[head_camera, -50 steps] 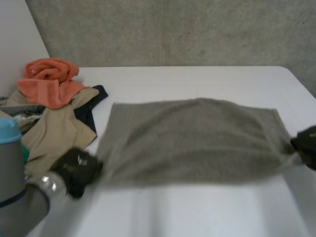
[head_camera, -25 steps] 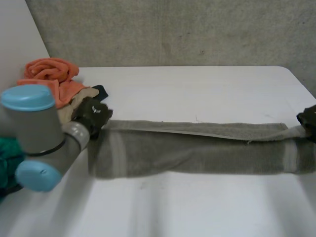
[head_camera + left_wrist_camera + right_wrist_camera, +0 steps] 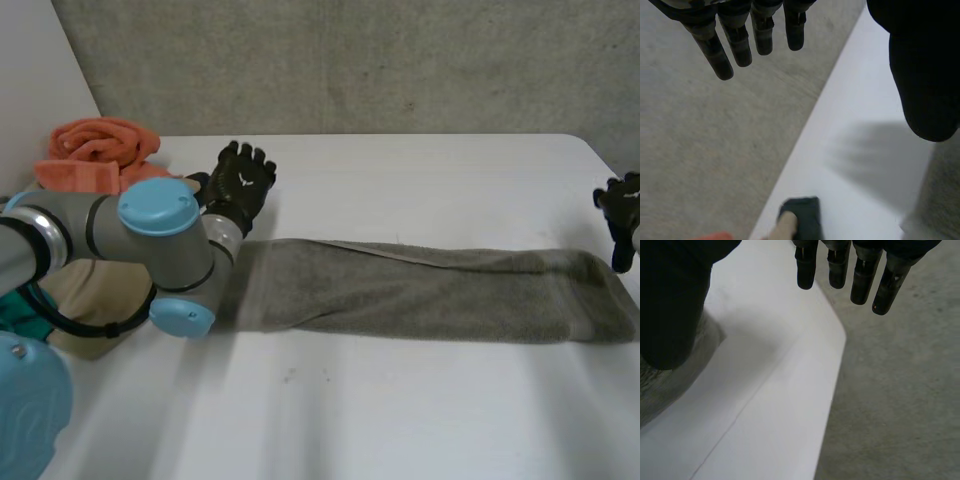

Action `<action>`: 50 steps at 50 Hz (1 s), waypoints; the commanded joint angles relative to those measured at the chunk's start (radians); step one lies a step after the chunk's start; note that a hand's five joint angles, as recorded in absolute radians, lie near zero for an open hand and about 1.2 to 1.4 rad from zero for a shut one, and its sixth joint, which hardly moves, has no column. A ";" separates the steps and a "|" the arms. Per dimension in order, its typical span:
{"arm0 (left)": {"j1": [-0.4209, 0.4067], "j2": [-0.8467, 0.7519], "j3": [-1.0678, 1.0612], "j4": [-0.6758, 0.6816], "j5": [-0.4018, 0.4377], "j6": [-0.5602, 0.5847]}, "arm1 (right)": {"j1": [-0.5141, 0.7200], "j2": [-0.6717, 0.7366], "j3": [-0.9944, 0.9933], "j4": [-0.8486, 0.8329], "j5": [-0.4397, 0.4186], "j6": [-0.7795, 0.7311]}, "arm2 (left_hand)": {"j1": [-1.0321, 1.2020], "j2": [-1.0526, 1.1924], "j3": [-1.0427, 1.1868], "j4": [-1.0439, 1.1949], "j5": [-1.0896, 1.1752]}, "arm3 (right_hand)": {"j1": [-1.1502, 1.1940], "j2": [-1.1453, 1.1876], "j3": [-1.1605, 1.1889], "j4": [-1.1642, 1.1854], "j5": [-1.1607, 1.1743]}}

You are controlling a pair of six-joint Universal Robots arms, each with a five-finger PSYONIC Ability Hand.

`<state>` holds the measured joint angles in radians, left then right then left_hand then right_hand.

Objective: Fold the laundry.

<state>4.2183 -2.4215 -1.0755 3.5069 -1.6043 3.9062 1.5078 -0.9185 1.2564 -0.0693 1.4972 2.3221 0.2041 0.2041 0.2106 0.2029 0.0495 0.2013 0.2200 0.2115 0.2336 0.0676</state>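
Now lying as a long narrow band on the table (image 3: 400,400): grey towel (image 3: 430,295), doubled lengthwise, stretched from just beside the left hand (image 3: 240,185) across to near the right hand (image 3: 622,215). Long axis straight from one hand toward the other, one short end pointing at each. Loose edges apparently on the fingertip side, going by the thin pale line along that side; crease then on the wrist side.

Left hand released, fingers (image 3: 740,47) straight and spread, thumb well apart, grasping nothing, with bare table under the palm and the towel's corner off beside the thumb. Right hand likewise slack and empty, fingers (image 3: 840,265) straight, towel end beside the thumb, table edge under the fingertips. Neither hand seemingly touching the cloth.

Judged as the gap between folds: lengthwise fold down, crosswise fold not yet begun. To do the next one well:
- Bring each hand down onto its own short end.
- Pinch both layers together at the corners, not the top layer alone.
- Carry one short end over along the long axis to meet the other, keeping the band low and lightly taut to stop the layers sliding apart.
- Match corner to corner before letting go, then smooth outward from the new crease.

Worth minding by the left forearm: heap of other laundry, orange towel (image 3: 100,150) and beige garment (image 3: 100,300), close enough to snag on the way down.
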 commanded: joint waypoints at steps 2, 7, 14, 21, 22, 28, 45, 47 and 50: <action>-0.007 0.107 -0.119 0.018 -0.002 -0.005 | -0.020 -0.137 0.041 0.075 -0.052 0.037 | -0.030 -0.030 -0.036 -0.028 -0.050 | -0.027 -0.045 -0.037 -0.059 -0.068; -0.012 0.147 -0.193 0.017 -0.002 -0.007 | -0.041 -0.148 0.031 0.140 -0.199 0.045 | -0.030 -0.030 -0.036 -0.028 -0.050 | -0.027 -0.045 -0.037 -0.059 -0.068; -0.026 0.167 -0.262 0.014 -0.003 -0.010 | -0.031 -0.022 -0.018 0.144 -0.317 0.100 | -0.030 -0.030 -0.036 -0.028 -0.050 | -0.027 -0.045 -0.037 -0.059 -0.068; -0.029 0.168 -0.284 0.012 -0.008 -0.010 | -0.012 0.177 -0.172 0.131 -0.353 0.243 | -0.030 -0.030 -0.036 -0.028 -0.050 | -0.027 -0.045 -0.037 -0.059 -0.068; -0.027 0.168 -0.284 0.011 -0.008 -0.010 | -0.008 0.197 -0.189 0.125 -0.347 0.250 | -0.030 -0.030 -0.036 -0.028 -0.050 | -0.027 -0.045 -0.037 -0.059 -0.068; -0.020 0.173 -0.290 0.009 -0.008 -0.010 | 0.008 0.280 -0.276 -0.013 -0.241 0.267 | -0.030 -0.030 -0.036 -0.028 -0.050 | -0.027 -0.045 -0.037 -0.059 -0.068; -0.017 0.246 -0.354 0.009 -0.005 -0.010 | 0.026 0.029 -0.098 -0.051 -0.247 0.347 | -0.030 -0.030 -0.036 -0.028 -0.050 | -0.027 -0.045 -0.037 -0.059 -0.068; -0.020 0.260 -0.371 0.009 -0.003 -0.011 | 0.023 -0.026 -0.054 0.030 -0.274 0.335 | -0.030 -0.030 -0.036 -0.028 -0.050 | -0.027 -0.045 -0.037 -0.059 -0.068; -0.023 0.275 -0.392 0.009 -0.002 -0.011 | 0.003 -0.084 -0.002 0.127 -0.290 0.300 | -0.030 -0.030 -0.036 -0.028 -0.050 | -0.027 -0.045 -0.037 -0.059 -0.068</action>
<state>4.2014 -2.1816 -1.4257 3.5159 -1.6084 3.8963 1.5359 -0.8649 1.1370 -0.1417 1.2712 2.6695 0.2041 0.2041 0.2105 0.2029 0.0495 0.2013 0.2200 0.2115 0.2336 0.0675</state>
